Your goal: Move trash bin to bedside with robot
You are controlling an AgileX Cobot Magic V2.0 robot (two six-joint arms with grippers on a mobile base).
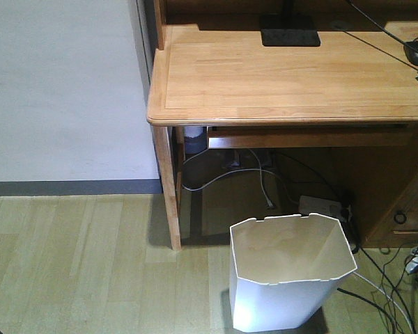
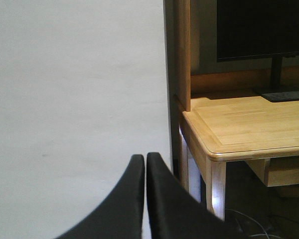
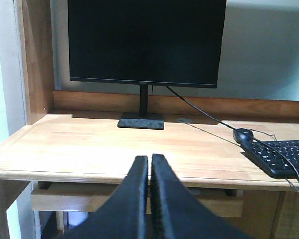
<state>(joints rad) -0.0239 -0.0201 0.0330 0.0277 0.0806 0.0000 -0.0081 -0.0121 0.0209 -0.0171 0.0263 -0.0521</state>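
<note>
Barely starting: the trash bin (image 1: 282, 296) is sitting lower right by the desk (image 1: 285, 76); left gripper (image 2: 145, 160), right gripper (image 3: 150, 160) clenched, empty.

Smooth white plastic trash bin (image 1: 282, 296)

Front cam sits high and tilts down, so you see the desk (image 1: 285, 83) top from above plus the floor (image 1: 70, 264) under it, with the trash bin (image 1: 285, 278) close at the bottom edge. The left wrist cam looks roughly level past the left gripper (image 2: 145, 158) at the wall (image 2: 74, 99) and the desk's left front corner. The right wrist cam faces the desk square-on, right gripper (image 3: 150, 159) in the foreground and monitor (image 3: 147, 40) dead ahead. All three catch the desk top and the monitor's foot.
</note>
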